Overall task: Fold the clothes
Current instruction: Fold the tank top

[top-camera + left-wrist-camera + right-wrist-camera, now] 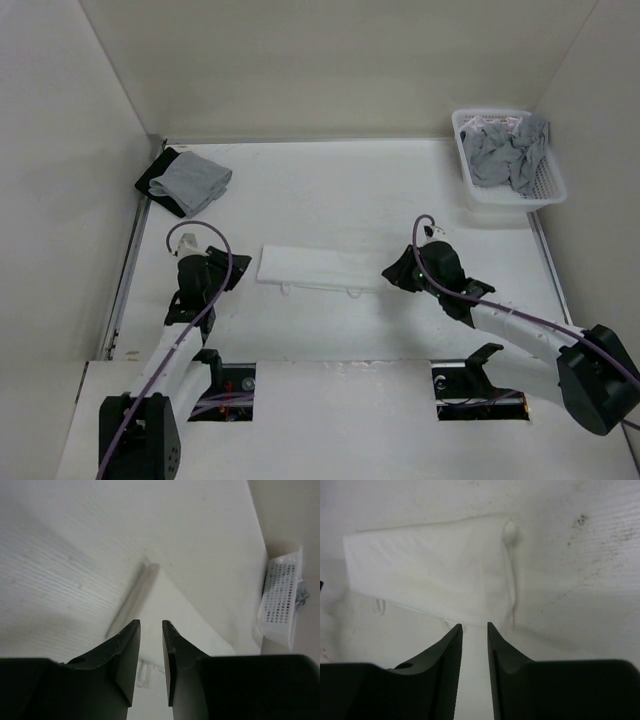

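Items counted: 1 white top (pixel 320 268), 1 basket (pixel 500 196), 1 black cloth (pixel 157 176), 1 folded grey garment (pixel 192 180) lying on that cloth, and 2 grippers. Grey garments (pixel 505 150) are heaped in the basket; their number cannot be told.

The white top lies mid-table (pixel 340 190) as a long narrow band, with 2 strap loops (pixel 355 293) showing at its near edge.

The left gripper (pixel 151 622) sits just off the band's left end, jaws parted by a narrow gap, nothing between them. The right gripper (pixel 475 625) sits just off the right end, likewise parted and holding nothing.

The basket occupies the far right corner and the black cloth the far left corner. Both are well apart from the top, with bare table between.
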`<state>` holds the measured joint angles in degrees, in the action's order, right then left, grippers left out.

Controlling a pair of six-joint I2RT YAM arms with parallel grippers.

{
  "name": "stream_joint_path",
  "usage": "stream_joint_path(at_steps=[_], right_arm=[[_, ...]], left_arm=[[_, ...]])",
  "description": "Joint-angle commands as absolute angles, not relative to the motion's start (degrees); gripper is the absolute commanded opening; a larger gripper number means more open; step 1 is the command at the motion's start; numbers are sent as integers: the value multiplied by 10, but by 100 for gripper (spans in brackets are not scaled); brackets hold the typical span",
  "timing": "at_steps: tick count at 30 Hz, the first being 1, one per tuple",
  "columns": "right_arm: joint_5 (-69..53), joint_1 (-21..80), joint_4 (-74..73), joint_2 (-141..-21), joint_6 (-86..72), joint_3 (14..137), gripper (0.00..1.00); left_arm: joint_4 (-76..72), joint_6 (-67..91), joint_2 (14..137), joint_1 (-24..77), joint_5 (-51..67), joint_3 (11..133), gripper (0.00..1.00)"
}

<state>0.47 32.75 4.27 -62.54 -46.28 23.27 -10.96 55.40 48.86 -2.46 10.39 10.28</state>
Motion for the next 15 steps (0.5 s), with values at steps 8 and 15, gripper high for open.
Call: stream_joint_path(at_steps=[8, 15], right_arm=[[6, 291, 91, -685, -475, 255, 38], [-51, 290, 183, -772, -511, 222, 51]], left_arm=[[-177, 535, 578, 227, -18, 199, 23], [-243, 548, 644, 264, -7, 197, 23]])
